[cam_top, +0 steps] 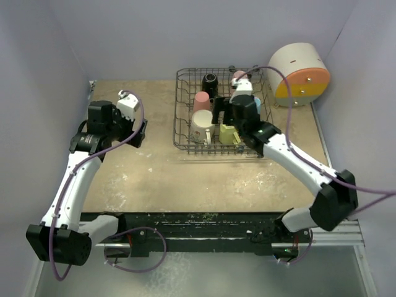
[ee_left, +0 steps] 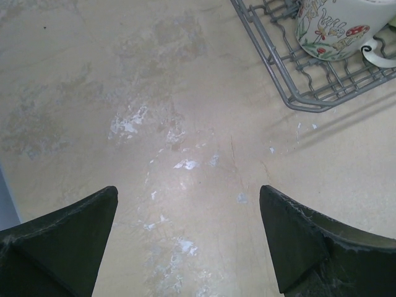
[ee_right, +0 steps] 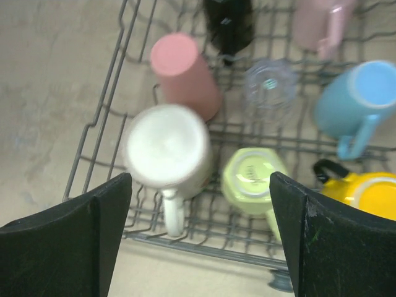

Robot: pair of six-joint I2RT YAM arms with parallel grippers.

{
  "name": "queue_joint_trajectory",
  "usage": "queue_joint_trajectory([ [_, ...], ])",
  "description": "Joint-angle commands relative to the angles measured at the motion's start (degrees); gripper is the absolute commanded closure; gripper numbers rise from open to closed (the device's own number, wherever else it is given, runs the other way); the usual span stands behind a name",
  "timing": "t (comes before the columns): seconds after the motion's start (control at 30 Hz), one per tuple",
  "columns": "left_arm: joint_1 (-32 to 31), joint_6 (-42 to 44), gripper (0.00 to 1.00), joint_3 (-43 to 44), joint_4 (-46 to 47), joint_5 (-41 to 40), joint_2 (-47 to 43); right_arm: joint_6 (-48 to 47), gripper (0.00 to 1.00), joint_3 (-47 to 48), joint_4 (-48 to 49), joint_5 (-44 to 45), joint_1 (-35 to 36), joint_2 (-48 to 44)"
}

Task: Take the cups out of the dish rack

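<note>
**Cups**, eight in all, every one inside the dish rack [cam_top: 179, 111]. The rack sits on the far half of the table [cam_top: 142, 179], right of centre. No cup shows outside it. Judged state of the task: at its start, nothing unloaded, all eight left to move.

Contents, by the right wrist view:
- Near row, left to right: white mug [ee_right: 166, 147], apparently base up, handle toward the near rim; pale yellow-green cup [ee_right: 252, 179], base up, just right of it; yellow-orange mug [ee_right: 368, 192], cut off by the frame edge.
- Middle row: salmon tumbler [ee_right: 184, 71], leaning, right behind the white mug; clear glass [ee_right: 269, 83]; light blue mug [ee_right: 359, 99], handle pointing near.
- Far row: black mug [ee_right: 229, 21]; pink mug [ee_right: 318, 21]. Both are partly out of frame.

Right gripper [ee_right: 201, 179]: jaws wide apart, holding nothing, hovering over the near row between the white mug and the pale yellow-green cup. One of these is the probable first pick.

Left gripper [ee_left: 187, 192]: jaws apart, holding nothing, above the table left of the rack, well apart from any cup.

Also present: round drawer box [cam_top: 300, 74], far right, beside the rack.
</note>
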Motion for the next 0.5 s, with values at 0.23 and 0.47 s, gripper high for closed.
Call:
queue_joint_trajectory([
  [0.23,3.03,1.26,0.01,7.07,-5.06,0.97,9.58,3.89,0.12,7.93,-4.16,1.9,9.6,15.34],
  [0.47,3.03,3.67,0.01,7.53,-6.13,0.95,11.36,4.5,0.21,7.68,-4.38,-1.77,9.63,20.56],
])
